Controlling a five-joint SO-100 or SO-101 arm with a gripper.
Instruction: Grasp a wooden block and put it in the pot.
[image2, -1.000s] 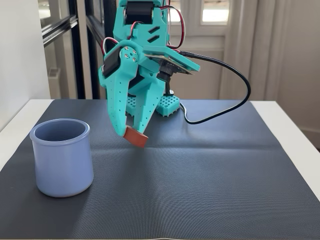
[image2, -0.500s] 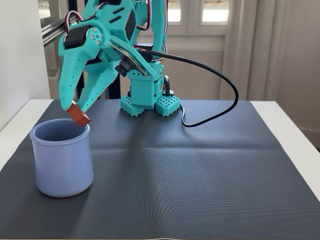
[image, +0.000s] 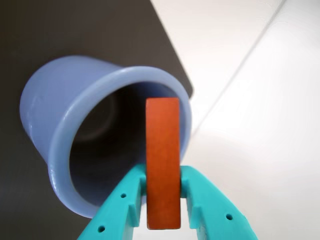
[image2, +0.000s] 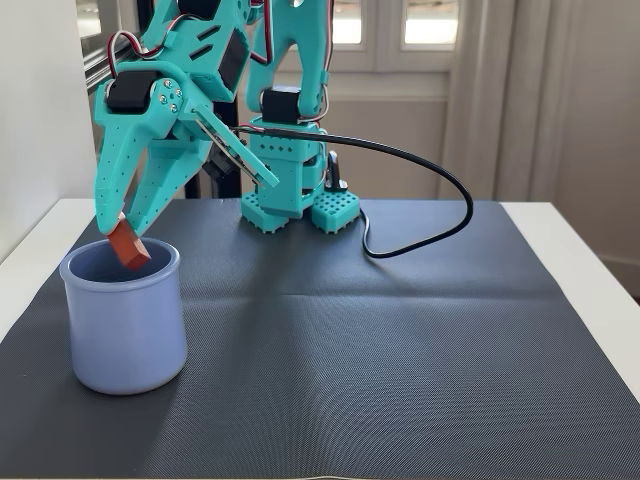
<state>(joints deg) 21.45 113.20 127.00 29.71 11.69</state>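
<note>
1. Teal claw (image2: 122, 222) pinching the wooden block (image2: 128, 246) between its two tips, seen in the fixed view at upper left above the pot (image2: 125, 315).
2. Block held tilted over the pot's open mouth, lower end dipping just below the rim line in the fixed view; no contact with the pot wall that can be made out.
3. In the wrist view, claw (image: 163, 200) entering from the bottom edge, fingers (image: 125, 200) pressed flat against both long faces of the red-brown block (image: 163, 165).
4. Block standing lengthwise up the middle of the wrist view, upper end overlapping the dark inside of the pale blue pot (image: 55, 120), close to the rim on the right side of that view.
5. Pot upright on the dark ribbed mat (image2: 400, 360), near the mat's left edge in the fixed view; inside hollow as far as visible.
6. Mat spread over the white table (image2: 590, 260), bare white strips showing at left and right.
7. Black cable (image2: 440, 200) looping from the arm down to the mat behind, well apart from the pot.
8. Arm base (image2: 300, 200) standing at the mat's far edge.
</note>
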